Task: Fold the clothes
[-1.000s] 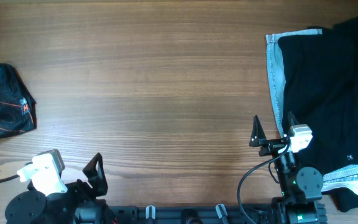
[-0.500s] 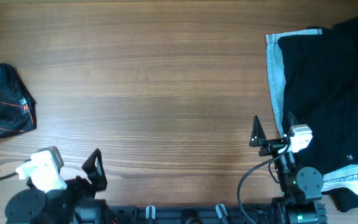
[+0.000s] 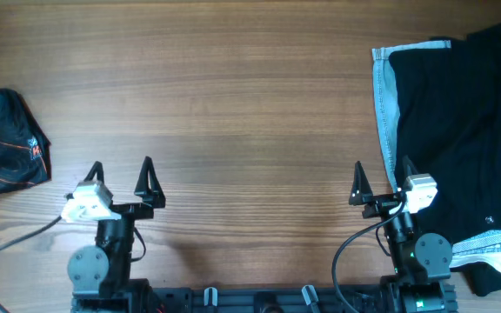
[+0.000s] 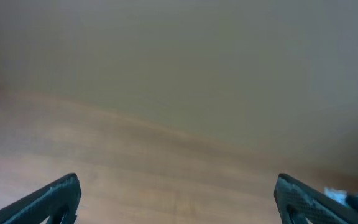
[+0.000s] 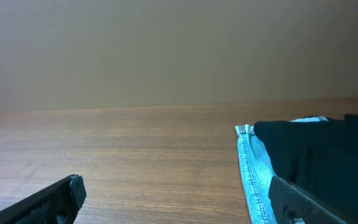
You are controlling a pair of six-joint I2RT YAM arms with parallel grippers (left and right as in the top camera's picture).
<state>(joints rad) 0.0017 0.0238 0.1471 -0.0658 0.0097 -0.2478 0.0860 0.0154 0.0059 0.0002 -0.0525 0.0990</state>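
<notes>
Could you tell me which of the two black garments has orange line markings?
The bunched jersey at the far left; the large garment on the right is plain black with a pale blue edge.

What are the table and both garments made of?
The table looks like matte wood or laminate: visible grain. The logo jersey seems thin printed synthetic, crumpled. The black garment is matte cloth; its pale blue edge looks like stitched denim.

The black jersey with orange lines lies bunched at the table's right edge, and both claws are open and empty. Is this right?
Not quite: the jersey lies at the left edge, as the overhead view shows. The left claw and right claw are open and empty.
</notes>
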